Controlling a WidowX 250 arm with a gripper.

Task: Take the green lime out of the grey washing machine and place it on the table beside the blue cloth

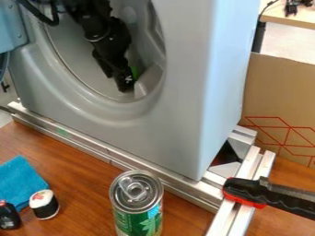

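Note:
The black gripper [125, 82] hangs inside the round opening of a grey washer-like machine [184, 115], low in the opening near its right side. A small patch of something green [135, 72] shows just right of the gripper, partly hidden by it; whether they touch I cannot tell. Outside, on the wooden table, a green and silver can [137, 203] stands upright in front of the machine. At the lower left are a blue cloth [20, 181], a sushi-like toy [44, 204] and a small dark bottle [8, 215].
Metal rails [117, 156] run along the machine's base. A black and red tool handle [245, 191] lies across the rails at the lower right. The opening's curved rim [80, 102] surrounds the arm. Behind at the right stands a cardboard panel [277, 97].

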